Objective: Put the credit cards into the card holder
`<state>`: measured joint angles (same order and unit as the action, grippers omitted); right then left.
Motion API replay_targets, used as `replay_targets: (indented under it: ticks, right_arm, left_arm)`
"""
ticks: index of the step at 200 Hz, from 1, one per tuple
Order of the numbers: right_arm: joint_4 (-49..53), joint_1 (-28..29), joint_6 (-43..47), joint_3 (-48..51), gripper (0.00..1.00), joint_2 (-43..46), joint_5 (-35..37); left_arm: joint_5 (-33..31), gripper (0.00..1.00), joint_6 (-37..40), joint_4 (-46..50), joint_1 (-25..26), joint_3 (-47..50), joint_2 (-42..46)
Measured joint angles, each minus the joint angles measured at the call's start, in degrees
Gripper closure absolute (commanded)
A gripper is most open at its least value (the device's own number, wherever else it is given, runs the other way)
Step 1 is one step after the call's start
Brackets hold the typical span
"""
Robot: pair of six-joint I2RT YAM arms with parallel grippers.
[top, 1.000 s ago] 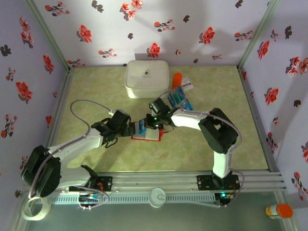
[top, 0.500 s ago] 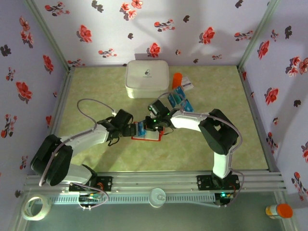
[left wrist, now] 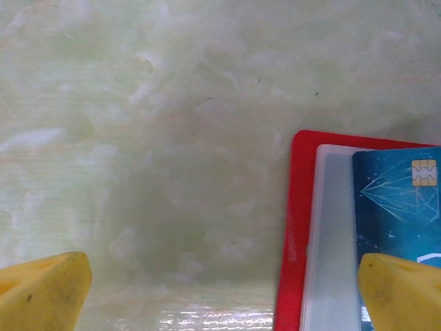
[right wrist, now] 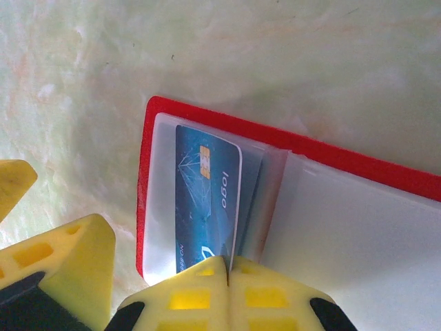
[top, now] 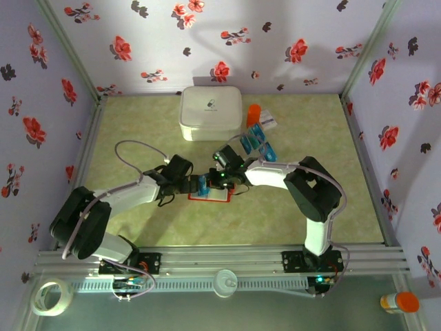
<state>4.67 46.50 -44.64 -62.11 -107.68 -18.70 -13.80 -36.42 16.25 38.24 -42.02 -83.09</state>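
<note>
Right gripper (right wrist: 227,265) pinches credit card (right wrist: 207,200) in card holder (right wrist: 331,162).

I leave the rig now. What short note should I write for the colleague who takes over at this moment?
Left gripper: open wide, empty, low over the edge of the flat bright-red folding card holder.
Right gripper: shut, tips at the near edge of a glossy teal-blue credit card; pinching or only pushing, I cannot tell.
Holder lies open on the pale green table; that card sits in a clear pocket.
Other teal-blue cards lie farther back, near the big white rounded box.
Done: one card nearly in. Left: seat it, then load the others.
</note>
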Motion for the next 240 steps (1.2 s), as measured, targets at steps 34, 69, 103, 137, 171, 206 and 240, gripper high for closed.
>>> replay_targets:
  ticks: [34,69,103,137,171,206,240]
  right_arm:
    - [-0.90,0.00,-0.98,0.46,1.00,0.00,-0.24]
    - [-1.49,0.00,-1.05,0.68,1.00,0.00,-0.46]
    - [-1.49,0.00,-1.05,0.70,1.00,0.00,-0.46]
    - [-1.49,0.00,-1.05,0.70,1.00,0.31,-0.66]
    - [-1.29,0.02,-1.03,0.68,1.00,0.87,-0.87]
    - [0.55,-0.13,-1.03,0.83,1.00,3.61,-0.79]
    - [-0.20,-1.20,-1.95,4.44,1.00,8.83,-0.09]
  left_arm:
    - [1.03,0.00,-0.02,-1.22,0.00,0.09,-0.44]
    - [1.44,0.00,-0.02,-2.40,0.00,0.70,-1.62]
    - [1.44,0.00,-0.04,-2.78,0.00,2.10,-2.71]
    - [1.38,0.00,-0.24,-3.58,0.00,2.82,-2.82]
    - [1.16,0.00,-0.26,-4.20,0.00,3.26,-2.71]
    - [0.96,0.00,-0.50,-4.74,0.00,3.67,-2.45]
    - [0.76,0.00,-0.70,-5.16,0.00,3.96,-2.40]
